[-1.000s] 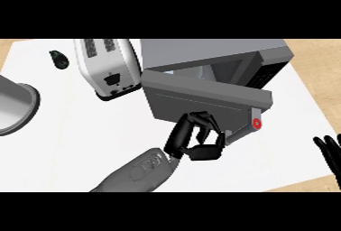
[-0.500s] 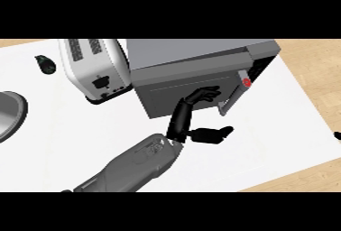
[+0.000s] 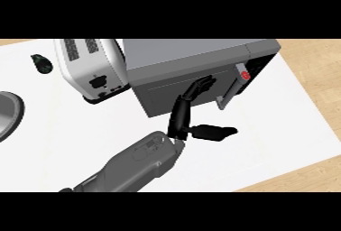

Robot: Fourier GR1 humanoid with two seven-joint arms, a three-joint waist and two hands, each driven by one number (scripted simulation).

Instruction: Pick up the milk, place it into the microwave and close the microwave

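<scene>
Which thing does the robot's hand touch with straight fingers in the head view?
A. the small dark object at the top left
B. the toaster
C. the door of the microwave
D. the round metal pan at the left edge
C: the left hand lays its straight fingers flat on the microwave door, which looks almost shut; the toaster stands apart to the left.

microwave (image 3: 193,61): matt grey body, metal-like, smooth; door beside the toaster the same dull grey
microwave handle (image 3: 228,92): paler grey bar, faint sheen
toaster (image 3: 93,67): glossy white-silver shell, black trim
counter (image 3: 279,117): smooth matt white top; pale wood grain right of the microwave
left hand (image 3: 190,115): black, plastic-like, slight gloss
forearm (image 3: 133,164): smooth grey casing
</scene>
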